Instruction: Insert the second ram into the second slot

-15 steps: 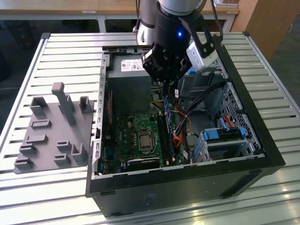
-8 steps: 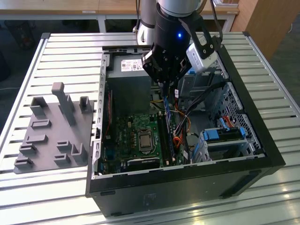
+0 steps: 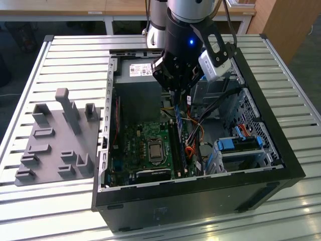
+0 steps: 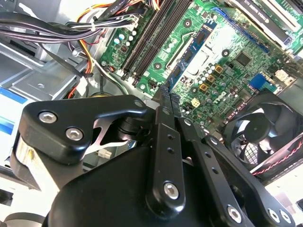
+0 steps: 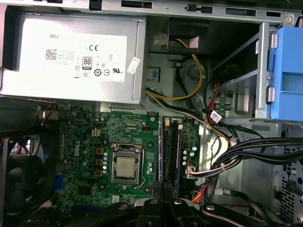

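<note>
The gripper (image 4: 165, 96) is matt black with shiny metal screw heads (image 4: 171, 190). The power supply (image 5: 23, 71) is dull bare grey metal bearing a white paper label (image 5: 90, 61); the motherboard (image 5: 118, 137) is glossy green, the drive bracket (image 5: 289, 71) smooth blue plastic.

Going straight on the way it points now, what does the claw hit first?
Probably the RAM slots: in the first wrist view the claw points down at one end of them, beside the CPU socket. How far above them it hangs is unclear.
</note>
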`<control>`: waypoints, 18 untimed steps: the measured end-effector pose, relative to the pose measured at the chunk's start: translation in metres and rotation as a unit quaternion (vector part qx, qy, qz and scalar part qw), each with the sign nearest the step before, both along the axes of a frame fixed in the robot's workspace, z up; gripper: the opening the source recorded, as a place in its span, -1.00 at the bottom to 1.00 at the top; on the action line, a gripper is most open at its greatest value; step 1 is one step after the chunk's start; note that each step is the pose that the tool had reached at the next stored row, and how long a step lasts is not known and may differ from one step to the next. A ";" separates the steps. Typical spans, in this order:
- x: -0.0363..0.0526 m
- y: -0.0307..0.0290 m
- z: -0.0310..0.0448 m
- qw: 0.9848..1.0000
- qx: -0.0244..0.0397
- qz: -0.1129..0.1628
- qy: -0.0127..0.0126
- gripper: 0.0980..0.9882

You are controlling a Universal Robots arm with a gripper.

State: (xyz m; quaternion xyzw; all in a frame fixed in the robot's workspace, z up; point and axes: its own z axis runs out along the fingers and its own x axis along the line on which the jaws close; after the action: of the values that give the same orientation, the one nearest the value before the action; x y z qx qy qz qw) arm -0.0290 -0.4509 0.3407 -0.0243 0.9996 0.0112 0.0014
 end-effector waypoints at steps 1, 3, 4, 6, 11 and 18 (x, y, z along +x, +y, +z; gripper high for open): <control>0.0000 0.0000 -0.0001 1.000 0.000 0.000 0.000 -0.96; 0.0000 0.0000 -0.0005 1.000 0.000 0.000 0.000 -0.96; 0.0000 0.0000 -0.0008 1.000 0.000 0.000 0.000 -0.96; 0.0000 0.0000 -0.0013 1.000 0.000 0.000 0.000 -0.96; 0.0000 0.0000 -0.0024 1.000 0.000 0.000 0.000 -0.96; 0.0000 0.0000 -0.0043 1.000 0.000 0.000 0.000 -0.96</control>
State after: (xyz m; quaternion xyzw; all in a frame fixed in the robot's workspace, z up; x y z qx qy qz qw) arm -0.0290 -0.4509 0.3365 -0.0243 0.9996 0.0113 0.0014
